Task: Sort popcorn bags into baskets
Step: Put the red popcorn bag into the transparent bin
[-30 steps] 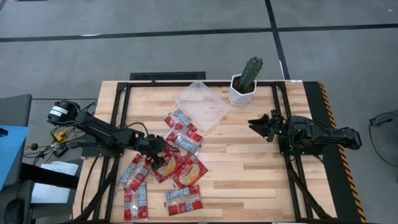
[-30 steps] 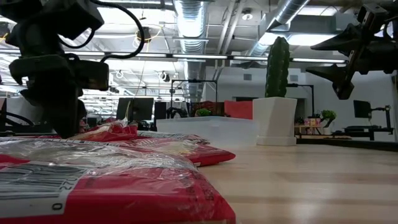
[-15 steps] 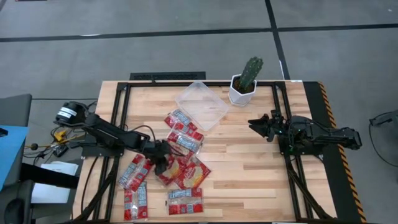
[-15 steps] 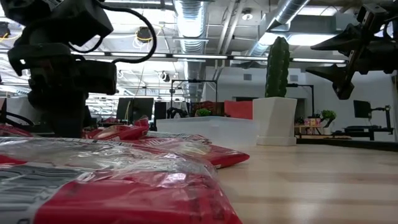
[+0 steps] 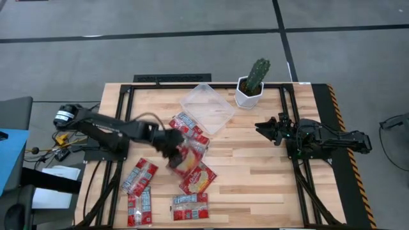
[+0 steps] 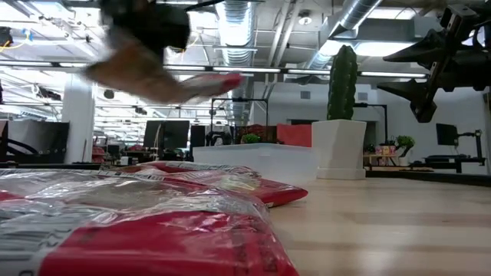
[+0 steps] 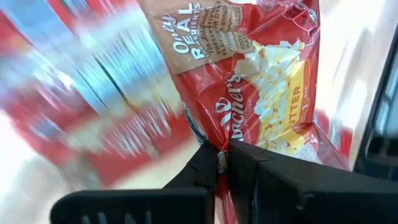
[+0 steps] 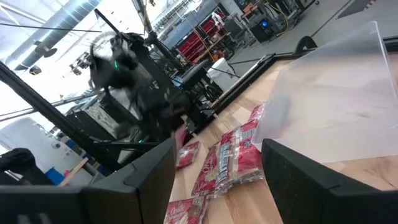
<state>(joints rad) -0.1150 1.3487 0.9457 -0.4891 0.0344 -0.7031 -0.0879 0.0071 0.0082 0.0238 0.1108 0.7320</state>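
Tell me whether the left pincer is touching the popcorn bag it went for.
Touching. The left wrist view shows the left pincer shut on the edge of a popcorn bag; the low view shows that bag lifted off the table.

One camera looks straight down from high above on the whole table (image 5: 255,172) and both arms; another sits at tabletop height, facing level across the boards into the room. The left wrist camera peers past the left claw (image 7: 222,163) at very close range, while the right wrist camera looks farther across, sharing the clear tub (image 8: 336,106) with the overhead and low views.
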